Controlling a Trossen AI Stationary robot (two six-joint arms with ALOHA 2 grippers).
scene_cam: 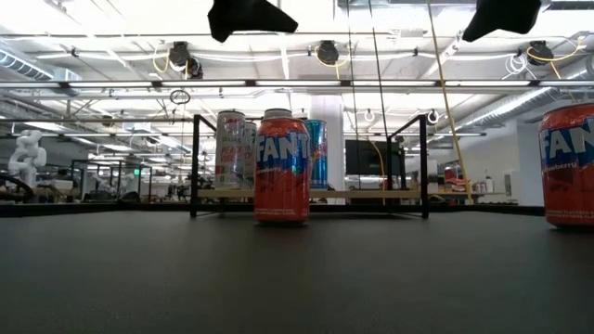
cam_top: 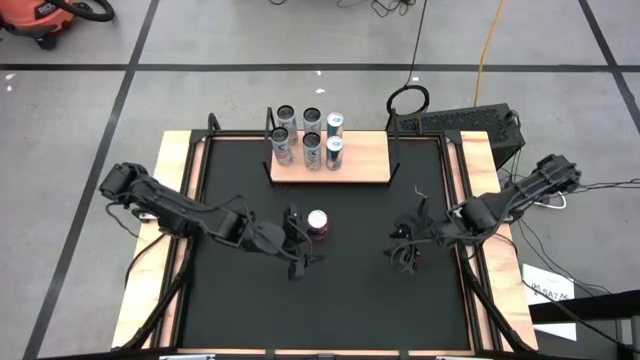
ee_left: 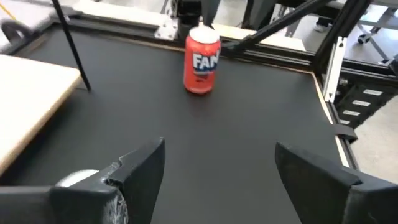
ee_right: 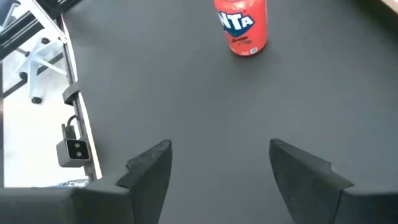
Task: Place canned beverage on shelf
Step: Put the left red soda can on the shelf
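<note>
A red Fanta can (cam_top: 318,222) stands upright on the black tabletop in front of the shelf (cam_top: 365,160); it also shows in the low view (scene_cam: 281,167) and the right wrist view (ee_right: 241,25). A second red Fanta can (scene_cam: 568,167) stands upright nearer the table's right side (ee_left: 201,59), mostly hidden under my right arm in the high view. My left gripper (cam_top: 300,248) hangs open just near-left of the first can, above the table. My right gripper (cam_top: 405,250) hangs open to its right. Nothing lies between either pair of fingers.
Several upright cans (cam_top: 310,140) fill the left half of the shelf's light-wood board; its right half is bare. Black uprights (scene_cam: 424,167) stand at the shelf's ends. Light-wood strips (cam_top: 175,200) border the table's sides. Cables and a black box (cam_top: 470,125) lie behind the far right corner.
</note>
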